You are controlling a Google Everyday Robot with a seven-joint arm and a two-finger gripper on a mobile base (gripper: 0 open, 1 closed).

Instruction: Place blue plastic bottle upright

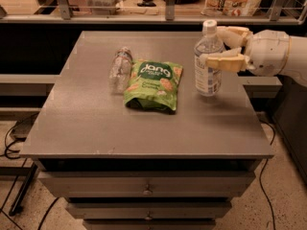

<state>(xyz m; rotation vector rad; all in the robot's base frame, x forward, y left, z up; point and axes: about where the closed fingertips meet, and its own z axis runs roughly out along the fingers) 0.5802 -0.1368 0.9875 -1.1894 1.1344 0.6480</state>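
The blue plastic bottle (207, 73) is clear with a white cap and a white-and-blue label. It is held upright above the right side of the grey table (144, 123), its base still off the top. My gripper (211, 46) reaches in from the right at the height of the bottle's shoulder. One tan finger (223, 61) lies across the bottle's front and the other finger (233, 32) sits behind it. The gripper is shut on the bottle.
A green snack bag (152, 84) lies flat mid-table, just left of the bottle. A smaller clear bottle (119, 69) lies on its side left of the bag. Shelves with goods run behind the table. Cables lie on the floor at left.
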